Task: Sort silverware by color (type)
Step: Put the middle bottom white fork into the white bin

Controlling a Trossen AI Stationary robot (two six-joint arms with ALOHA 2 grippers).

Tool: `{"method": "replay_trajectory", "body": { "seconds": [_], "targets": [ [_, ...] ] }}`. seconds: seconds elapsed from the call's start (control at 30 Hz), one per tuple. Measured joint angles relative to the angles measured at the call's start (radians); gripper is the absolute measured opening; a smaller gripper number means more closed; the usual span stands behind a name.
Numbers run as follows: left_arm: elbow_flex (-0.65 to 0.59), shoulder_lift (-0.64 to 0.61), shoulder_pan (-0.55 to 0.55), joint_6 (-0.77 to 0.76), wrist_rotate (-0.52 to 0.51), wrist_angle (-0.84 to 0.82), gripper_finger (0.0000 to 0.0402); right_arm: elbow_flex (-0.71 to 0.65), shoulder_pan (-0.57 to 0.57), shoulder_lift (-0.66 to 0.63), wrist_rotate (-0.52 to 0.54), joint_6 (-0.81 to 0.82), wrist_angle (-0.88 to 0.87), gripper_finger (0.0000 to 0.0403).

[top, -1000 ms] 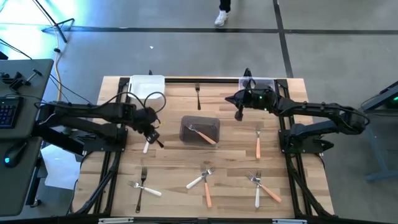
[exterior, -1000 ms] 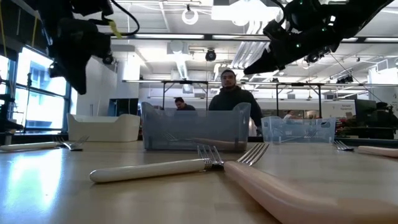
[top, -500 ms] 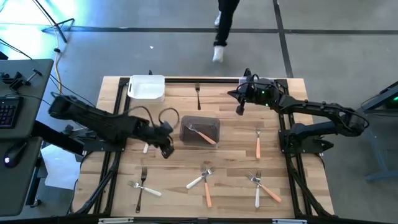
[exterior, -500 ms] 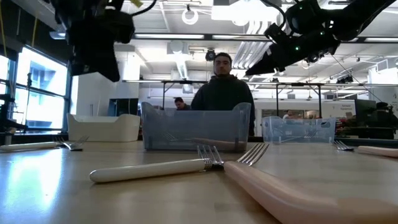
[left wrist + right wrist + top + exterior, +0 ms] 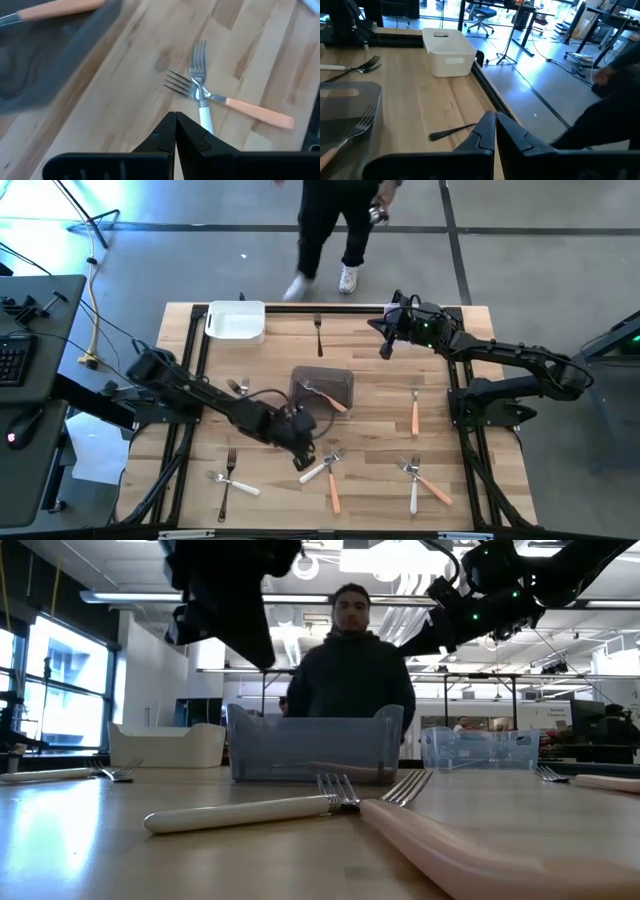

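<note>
The left gripper [image 5: 304,459], fingers clenched on nothing, has swung across from the table's left side to just above the crossed white-handled fork [image 5: 318,471] and orange-handled fork [image 5: 333,489], probably its next pick, while the clenched, empty right gripper [image 5: 384,351] hovers at the far edge.

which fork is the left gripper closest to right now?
The white-handled fork crossed with an orange one, just in front of the grey tub. The left gripper hangs shut right at its handle; all other forks lie farther off.
</note>
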Motion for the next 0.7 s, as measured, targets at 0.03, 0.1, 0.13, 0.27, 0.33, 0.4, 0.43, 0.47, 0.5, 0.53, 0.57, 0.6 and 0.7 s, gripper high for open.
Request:
{"method": "replay_trajectory", "body": {
  "seconds": [0.03,0.1,0.13,0.27,0.33,0.4,0.43,0.47,0.5,0.53,0.57,0.6,0.7],
  "targets": [
    [0.024,0.023,0.0,0.001,0.001,-0.022,0.0001,0.0,0.0,0.0,-0.005,-0.002,0.0,0.0],
    [0.073,0.064,-0.002,-0.003,0.008,-0.056,0.0004,0.0,0.0,0.0,-0.005,0.001,0.0,0.0],
    [0.092,0.08,-0.003,-0.009,0.017,-0.072,0.0007,0.0,0.0,0.0,-0.006,0.002,0.0,0.0],
    [0.144,0.131,-0.018,-0.028,0.042,-0.082,0.0035,0.0,0.001,0.0,-0.007,0.025,-0.01,0.0],
    [0.156,0.151,-0.03,-0.036,0.051,-0.068,0.0055,0.0,0.001,0.0,-0.012,0.034,-0.019,0.0],
    [0.156,0.166,-0.041,-0.037,0.06,-0.073,0.0079,0.0,0.001,0.0,-0.013,0.04,-0.018,0.0],
    [0.156,0.174,-0.046,-0.033,0.067,-0.069,0.0091,0.0,0.001,0.0,-0.013,0.04,-0.019,0.0],
    [0.156,0.182,-0.051,-0.022,0.072,-0.065,0.0103,0.0,0.001,0.0,-0.013,0.04,-0.018,0.0],
    [0.155,0.188,-0.055,-0.005,0.08,-0.07,0.0114,0.0,0.001,0.0,-0.013,0.04,-0.012,0.0],
    [0.155,0.191,-0.059,0.014,0.087,-0.072,0.0125,0.0,0.001,0.0,-0.013,0.04,-0.006,0.0],
    [0.155,0.195,-0.059,0.032,0.095,-0.058,0.0135,0.0,0.001,0.0,-0.012,0.04,-0.002,0.0],
    [0.156,0.199,-0.059,0.048,0.103,-0.041,0.0145,0.0,0.001,0.0,-0.012,0.04,0.003,0.0],
    [0.155,0.202,-0.059,0.073,0.126,-0.015,0.0165,0.0,0.001,0.0,-0.012,0.042,0.02,0.0]
  ]
}}
